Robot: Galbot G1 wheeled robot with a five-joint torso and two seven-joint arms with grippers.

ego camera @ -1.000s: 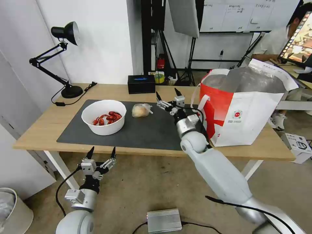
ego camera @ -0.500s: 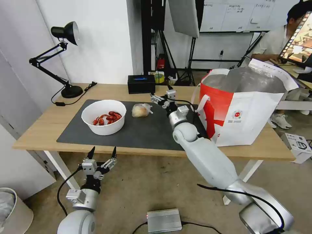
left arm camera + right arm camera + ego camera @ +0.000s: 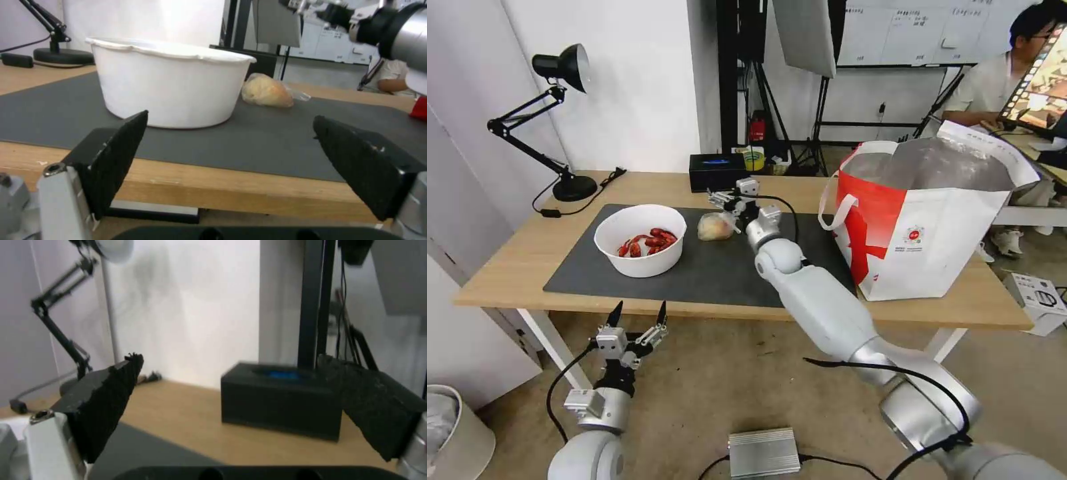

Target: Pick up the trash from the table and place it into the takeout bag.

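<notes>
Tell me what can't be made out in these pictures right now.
- Inside of the takeout bag: head view, its own walls hide the contents.
- Bowl contents: left wrist view, the white side wall blocks them.
- Small clear bag: head view, the right hand hangs above it; contact unclear.
- Left hand is parked in front of the table edge.

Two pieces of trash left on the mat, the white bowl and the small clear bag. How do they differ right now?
The white bowl is the bigger, a rigid open tub standing upright with red crayfish inside; the small clear bag is soft and lies on its side around a tan lump. The open right gripper hovers high above the bag; the bowl has no gripper beside it, the open left gripper waiting in front of the table edge. Both rest on the dark grey mat.
</notes>
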